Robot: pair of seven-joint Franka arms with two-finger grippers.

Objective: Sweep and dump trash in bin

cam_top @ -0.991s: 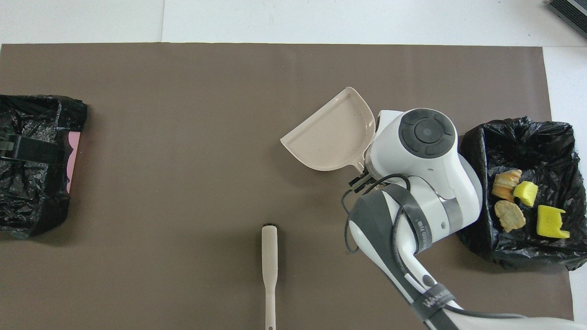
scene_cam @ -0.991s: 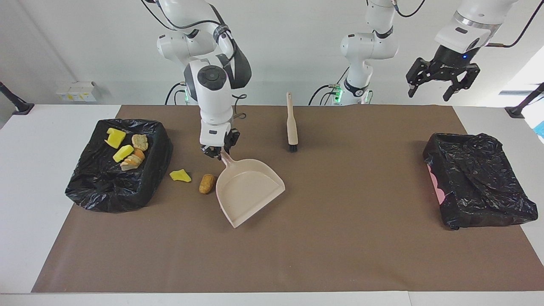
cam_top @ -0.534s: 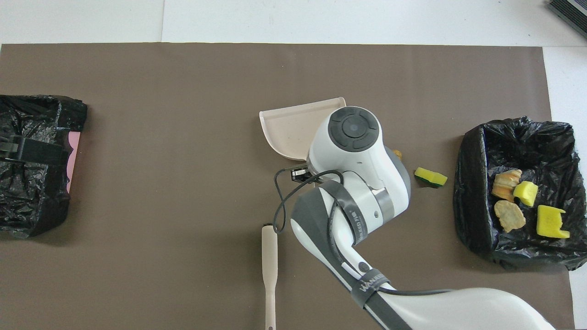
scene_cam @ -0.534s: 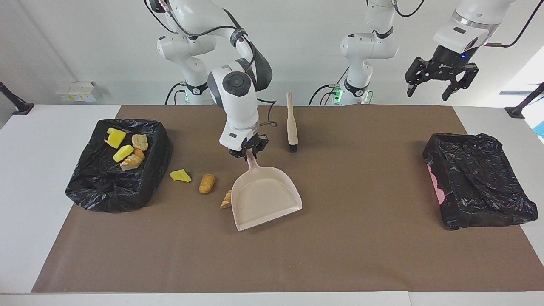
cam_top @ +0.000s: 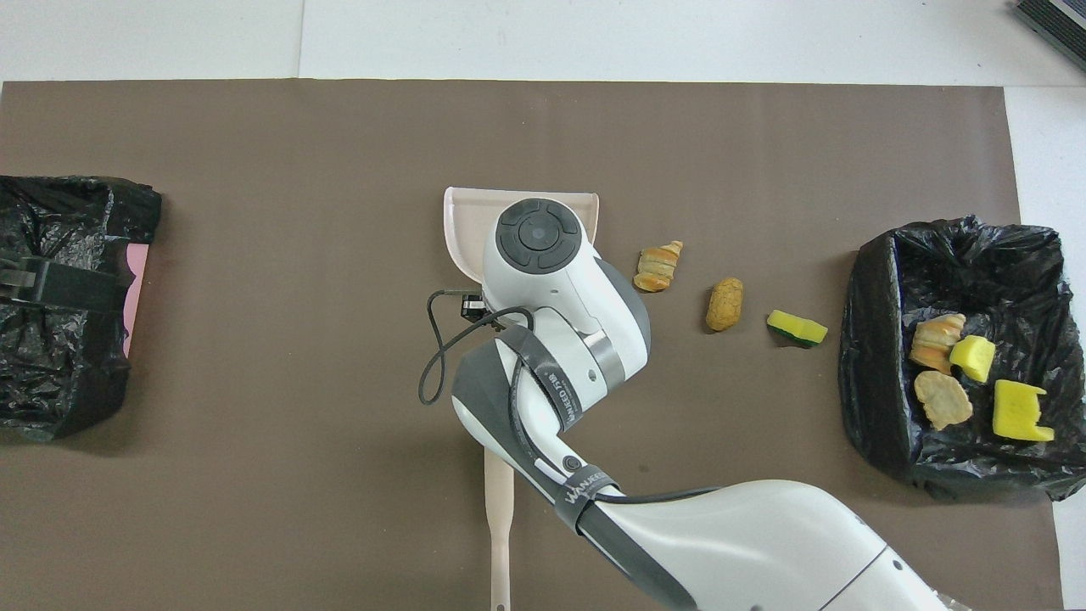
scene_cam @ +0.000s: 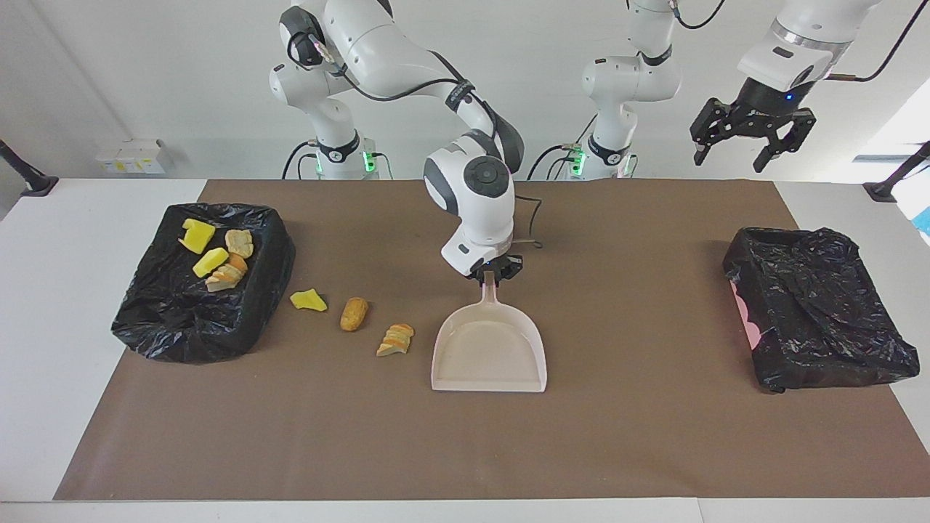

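Note:
My right gripper (scene_cam: 492, 274) is shut on the handle of the beige dustpan (scene_cam: 490, 352). The pan sits low on the brown mat at mid-table, its mouth pointing away from the robots. In the overhead view the arm covers most of the dustpan (cam_top: 462, 229). Three trash scraps lie on the mat between the pan and the bin: a croissant piece (scene_cam: 396, 340) (cam_top: 657, 266), a tan pastry (scene_cam: 354, 313) (cam_top: 724, 304) and a green-backed sponge (scene_cam: 308, 300) (cam_top: 797, 328). Several scraps (scene_cam: 214, 250) lie in the black-lined bin (scene_cam: 182, 319). My left gripper (scene_cam: 748, 142) waits open, raised.
The beige brush is hidden by the right arm in the facing view; only its handle (cam_top: 499, 526) shows in the overhead view, nearer to the robots than the dustpan. A second black-lined bin (scene_cam: 821, 312) (cam_top: 59, 356) stands at the left arm's end of the table.
My right gripper has carried the dustpan from beside the scraps toward mid-table and turned it straight. The croissant piece it covered now shows. The left arm has hardly moved.

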